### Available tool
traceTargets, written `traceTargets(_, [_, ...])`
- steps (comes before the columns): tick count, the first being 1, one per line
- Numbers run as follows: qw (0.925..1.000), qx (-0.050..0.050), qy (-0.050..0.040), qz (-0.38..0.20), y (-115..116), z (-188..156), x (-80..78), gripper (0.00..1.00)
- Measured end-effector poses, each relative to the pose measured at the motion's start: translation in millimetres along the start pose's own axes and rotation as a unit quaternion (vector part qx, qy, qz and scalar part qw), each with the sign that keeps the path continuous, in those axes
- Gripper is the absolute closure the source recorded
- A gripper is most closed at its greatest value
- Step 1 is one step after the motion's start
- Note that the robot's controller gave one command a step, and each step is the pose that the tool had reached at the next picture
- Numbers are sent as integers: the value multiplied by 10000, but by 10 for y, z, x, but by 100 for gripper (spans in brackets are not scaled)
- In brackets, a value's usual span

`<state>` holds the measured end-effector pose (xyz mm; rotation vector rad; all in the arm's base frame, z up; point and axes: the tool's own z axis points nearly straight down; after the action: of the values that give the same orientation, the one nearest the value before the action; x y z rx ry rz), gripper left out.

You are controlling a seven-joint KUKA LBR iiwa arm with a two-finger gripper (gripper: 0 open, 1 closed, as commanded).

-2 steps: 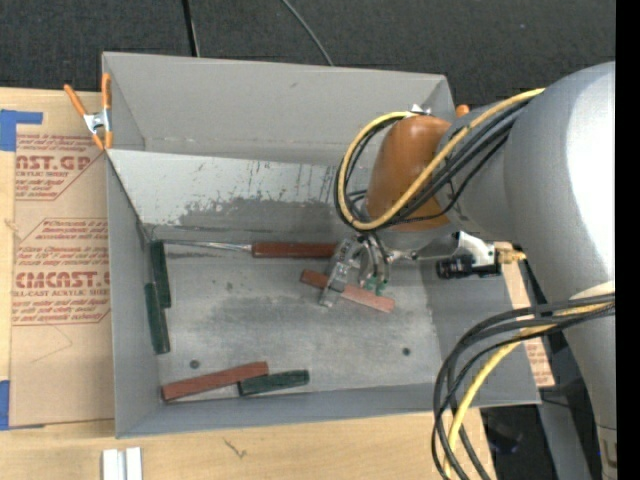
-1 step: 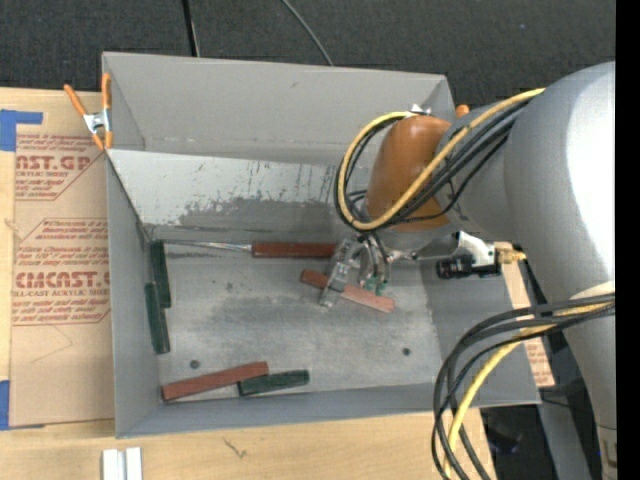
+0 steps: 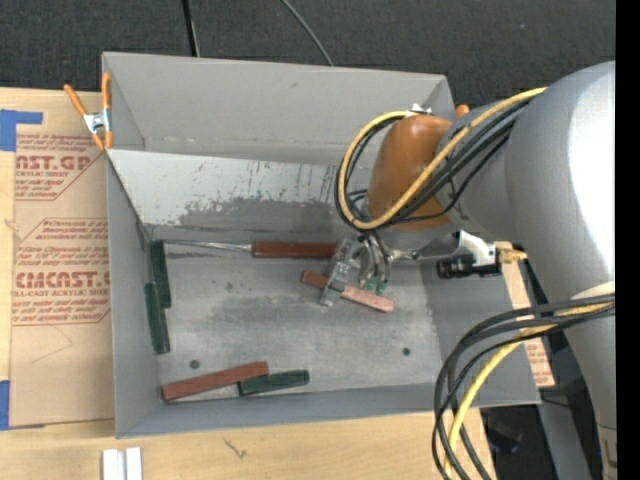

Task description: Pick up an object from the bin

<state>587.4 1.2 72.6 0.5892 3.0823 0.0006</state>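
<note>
Hiding part of a pink stick [image 3: 376, 301], claw [image 3: 353, 283] low in bin [image 3: 230, 98], grip impossible to tell

The bin [image 3: 250, 118] holds six loose things that can be counted, all slim sticks or bars. Three are dark green: the upper green stick [image 3: 159, 271] and the lower green stick [image 3: 156, 320] along the left wall, and the front green stick [image 3: 273, 380]. Two are reddish brown: the front brown stick [image 3: 214, 381] and the brown-handled tool [image 3: 292, 251] at the back (a thin metal shaft runs left from its handle). One is pink: the pink stick [image 3: 368, 301]. A small green bit [image 3: 377, 286] touches it; whether that is a seventh thing cannot be told
</note>
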Motion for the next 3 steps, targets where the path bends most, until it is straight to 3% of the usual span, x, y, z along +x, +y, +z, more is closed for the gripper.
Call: traceTargets(3, [10000, 2, 20, -3, 4, -200, 8, 100])
